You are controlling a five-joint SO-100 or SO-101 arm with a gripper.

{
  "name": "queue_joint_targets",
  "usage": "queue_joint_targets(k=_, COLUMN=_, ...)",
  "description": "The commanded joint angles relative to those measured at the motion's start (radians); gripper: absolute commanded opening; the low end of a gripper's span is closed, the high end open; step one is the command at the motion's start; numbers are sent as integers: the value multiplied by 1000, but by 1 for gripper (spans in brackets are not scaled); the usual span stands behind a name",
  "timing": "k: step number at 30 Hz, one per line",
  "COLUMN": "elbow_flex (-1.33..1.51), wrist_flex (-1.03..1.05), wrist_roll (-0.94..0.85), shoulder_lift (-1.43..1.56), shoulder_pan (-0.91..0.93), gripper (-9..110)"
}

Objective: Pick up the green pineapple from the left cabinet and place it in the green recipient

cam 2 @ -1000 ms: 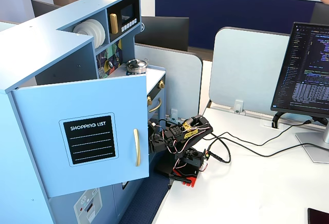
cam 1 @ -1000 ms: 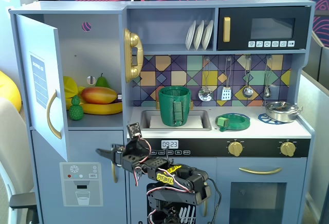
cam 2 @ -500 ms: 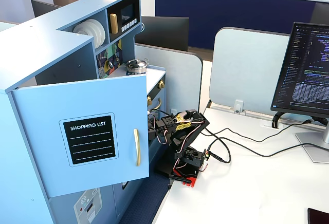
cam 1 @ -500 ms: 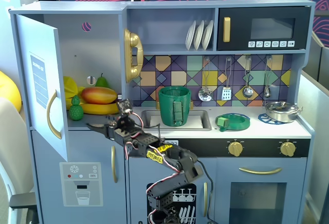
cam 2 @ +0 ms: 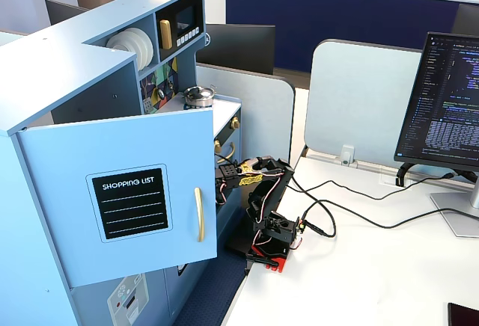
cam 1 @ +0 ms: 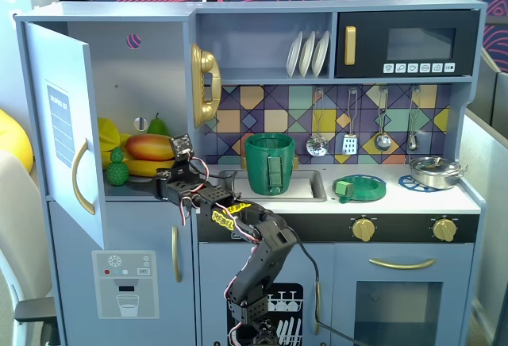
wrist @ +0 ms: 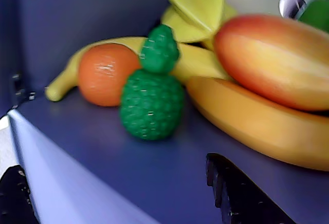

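So the green pineapple (wrist: 152, 103) is sitting upright on the shelf of the left cabinet (cam 1: 147, 60), crown pointing up, right at the front of the fruit pile. In the wrist view it's dead ahead and a bit left of centre, touching or nearly touching the orange (wrist: 105, 73) on its left, with a banana (wrist: 257, 124) and the mango (wrist: 275, 59) crowding in from the right. The gripper (cam 1: 163, 187) is at the shelf's edge, near the pineapple but not on it, and the jaws look spread apart with nothing between them. Since its long axis is vertical, a straight push forward with the jaws either side of the body looks like the way in. The green recipient (cam 1: 270, 163) waits in the sink, off to the right in a fixed view.
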Motion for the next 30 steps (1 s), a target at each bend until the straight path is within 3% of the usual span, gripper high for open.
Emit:
queue_joint_targets(k=1, elbow_flex=-138, wrist_flex=21, wrist_roll=12, shoulder_lift=-64, shoulder_pan=20, gripper=40)
queue_joint_targets(k=30, elbow_flex=-606, wrist_flex=-97, wrist_roll=20, shoulder_lift=-592, shoulder_pan=14, gripper=43)
